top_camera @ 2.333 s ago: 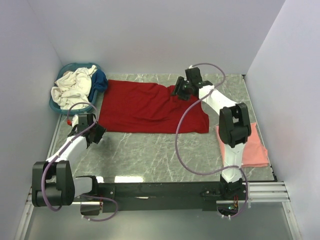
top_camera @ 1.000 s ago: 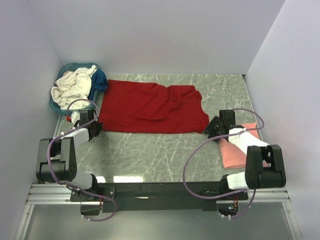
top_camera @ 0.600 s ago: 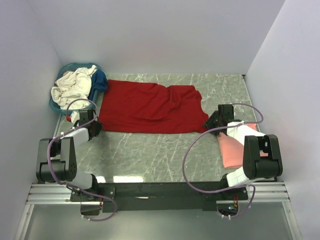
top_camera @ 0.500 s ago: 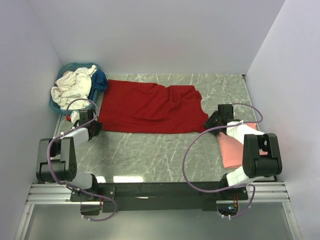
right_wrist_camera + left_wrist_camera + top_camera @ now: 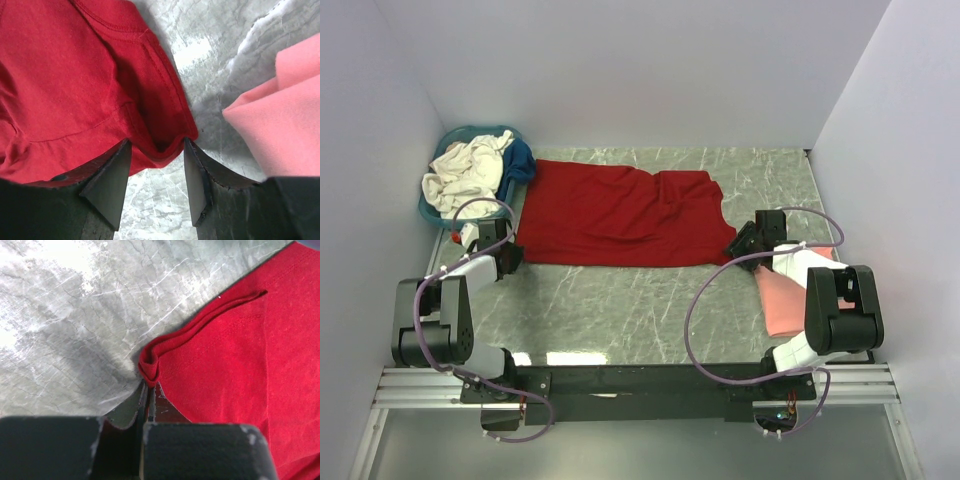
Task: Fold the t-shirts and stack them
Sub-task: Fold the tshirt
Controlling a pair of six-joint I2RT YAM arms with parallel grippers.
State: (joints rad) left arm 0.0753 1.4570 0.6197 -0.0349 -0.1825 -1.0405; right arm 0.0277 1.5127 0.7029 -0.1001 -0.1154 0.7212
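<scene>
From above, the deep red t-shirt [image 5: 610,215] is seen spread on the worktop [image 5: 620,300] between the left end effector [image 5: 508,253] and the right end effector [image 5: 738,243]. At the left wrist, its hem corner is seen pinched in closed jaws. At the right wrist, its hem is seen between half-parted jaws, with the salmon pink t-shirt [image 5: 285,135] just to their right.

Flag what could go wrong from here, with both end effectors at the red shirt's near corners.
1. The left end effector pinches only a thin roll of the red shirt hem, which may slip out when lifted.
2. The right end effector is open with the corner just inside its gap, so closing could miss or catch one layer.
3. The pink shirt lies close beside that corner and could get dragged.
</scene>
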